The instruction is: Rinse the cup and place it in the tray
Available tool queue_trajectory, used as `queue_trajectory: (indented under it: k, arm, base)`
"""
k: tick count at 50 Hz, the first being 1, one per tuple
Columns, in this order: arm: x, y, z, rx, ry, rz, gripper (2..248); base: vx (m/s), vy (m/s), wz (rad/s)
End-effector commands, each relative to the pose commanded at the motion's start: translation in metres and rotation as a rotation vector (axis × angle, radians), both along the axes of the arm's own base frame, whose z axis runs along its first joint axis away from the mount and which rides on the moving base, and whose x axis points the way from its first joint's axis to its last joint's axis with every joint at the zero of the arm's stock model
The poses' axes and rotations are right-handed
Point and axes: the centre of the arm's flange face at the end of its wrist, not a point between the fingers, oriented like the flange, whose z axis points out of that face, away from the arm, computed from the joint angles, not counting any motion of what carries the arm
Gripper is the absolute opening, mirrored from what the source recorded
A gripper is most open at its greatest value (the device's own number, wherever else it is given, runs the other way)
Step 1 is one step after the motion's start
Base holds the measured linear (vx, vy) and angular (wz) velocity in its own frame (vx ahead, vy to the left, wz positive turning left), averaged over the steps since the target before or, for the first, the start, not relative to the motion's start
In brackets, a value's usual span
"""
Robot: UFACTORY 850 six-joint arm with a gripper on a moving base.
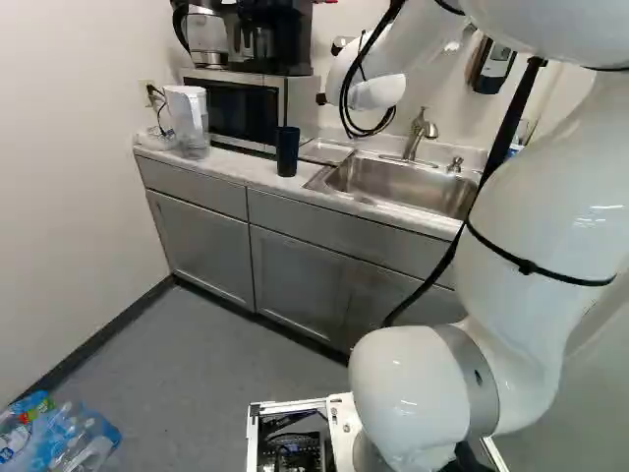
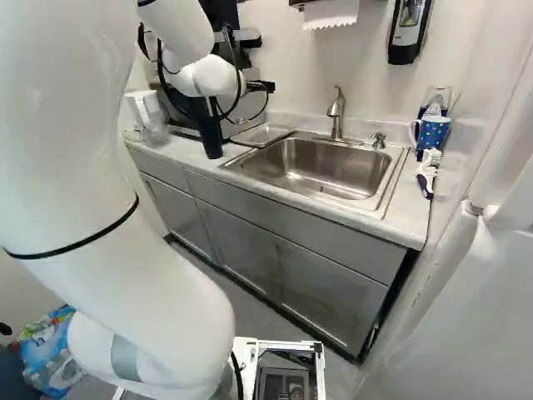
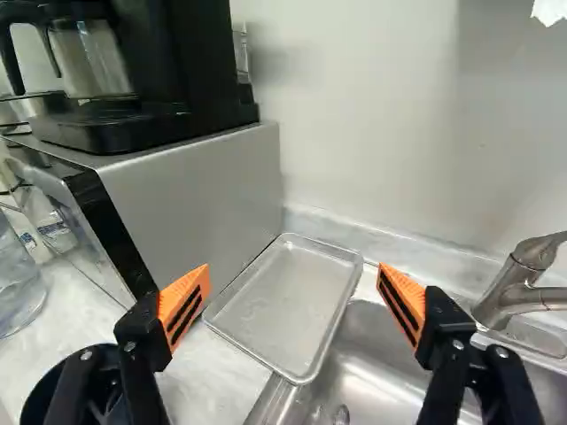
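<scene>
The fingers [image 3: 185, 304] stand wide apart and empty above the tray, and the dark cup [image 1: 287, 150] stands on the counter [image 1: 234, 168] near the tray [image 3: 288, 301].

Ahead of me, grey cabinets [image 1: 201, 251] carry a pale counter [image 2: 410, 215] against a white wall [image 2: 291, 75]; dark baseboard [image 1: 98, 337] edges the grey floor [image 1: 197, 359].

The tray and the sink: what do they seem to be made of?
The tray looks like metal, perhaps aluminium, from its dull silver face and thin bright rim. The sink seems satin stainless steel, judging by its soft grey highlights.
</scene>
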Motion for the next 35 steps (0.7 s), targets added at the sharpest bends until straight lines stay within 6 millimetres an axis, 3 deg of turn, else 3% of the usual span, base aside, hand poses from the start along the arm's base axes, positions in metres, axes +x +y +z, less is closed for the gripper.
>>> queue_trajectory:
  k: [35]
  arm:
    - [0.034,-0.041,-0.004,0.002,0.033,-0.069,247]
  base:
    - [0.0,0.0,0.0]
